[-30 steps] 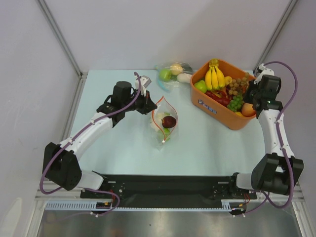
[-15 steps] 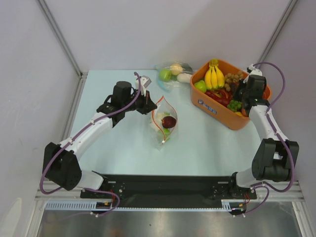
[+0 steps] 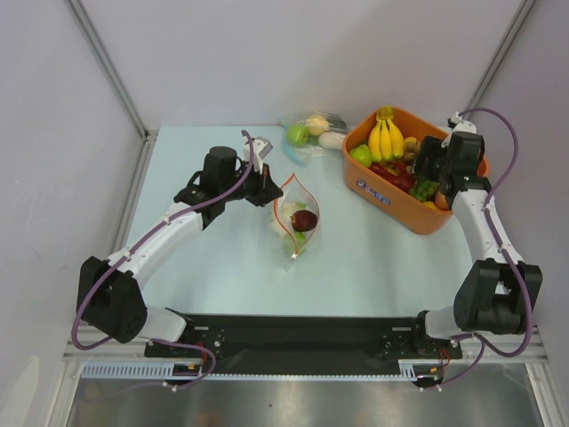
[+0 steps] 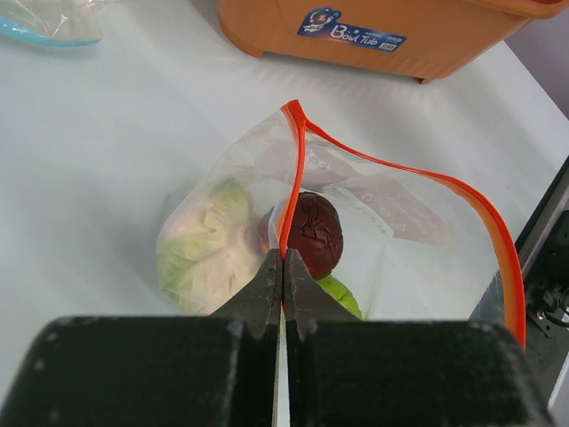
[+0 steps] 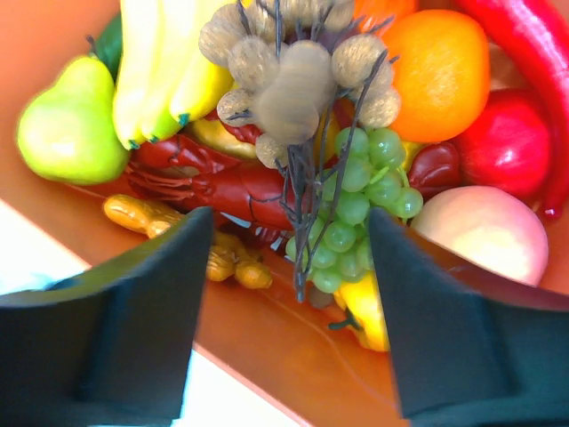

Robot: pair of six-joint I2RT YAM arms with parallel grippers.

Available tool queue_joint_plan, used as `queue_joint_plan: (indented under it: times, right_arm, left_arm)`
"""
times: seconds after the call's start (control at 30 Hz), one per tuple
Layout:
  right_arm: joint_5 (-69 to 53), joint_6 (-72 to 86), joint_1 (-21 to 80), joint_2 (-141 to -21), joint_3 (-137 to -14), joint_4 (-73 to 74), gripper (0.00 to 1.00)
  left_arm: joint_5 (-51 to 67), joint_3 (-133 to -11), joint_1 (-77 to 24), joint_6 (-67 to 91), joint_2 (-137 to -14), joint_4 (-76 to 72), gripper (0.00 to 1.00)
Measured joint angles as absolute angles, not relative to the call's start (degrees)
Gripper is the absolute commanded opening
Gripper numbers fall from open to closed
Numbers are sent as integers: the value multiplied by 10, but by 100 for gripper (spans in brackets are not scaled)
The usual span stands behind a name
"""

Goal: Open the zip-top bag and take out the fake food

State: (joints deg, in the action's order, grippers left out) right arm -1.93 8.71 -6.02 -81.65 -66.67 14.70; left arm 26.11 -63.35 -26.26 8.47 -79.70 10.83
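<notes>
Zip-top bag (image 3: 296, 222): lies mid-desk (image 3: 222, 258), fake food (image 4: 313, 233) inside; light, soft, likely slippery film. Left fingers (image 4: 258, 298) pinch its orange strip (image 4: 391, 169); best hold, the opposite lip. Right fingers (image 5: 133, 329) spread over orange tub (image 3: 391, 206).

Bare worktop (image 3: 373, 258) lies open between the zip-top bag (image 3: 298, 233) and the orange tub (image 3: 391, 203). The left end effector (image 3: 269, 190), clamped on the bag's mouth, blocks its far-left side. The right end effector (image 5: 289, 236) hangs spread above the tub's packed fruit (image 5: 356, 196).
</notes>
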Motion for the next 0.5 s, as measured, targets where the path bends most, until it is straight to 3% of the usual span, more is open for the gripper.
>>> queue_joint_plan:
  times: [0.5]
  right_arm:
    - [2, 62, -31, -697, -757, 210, 75]
  left_arm:
    - [261, -634, -263, 85, -790, 109, 0]
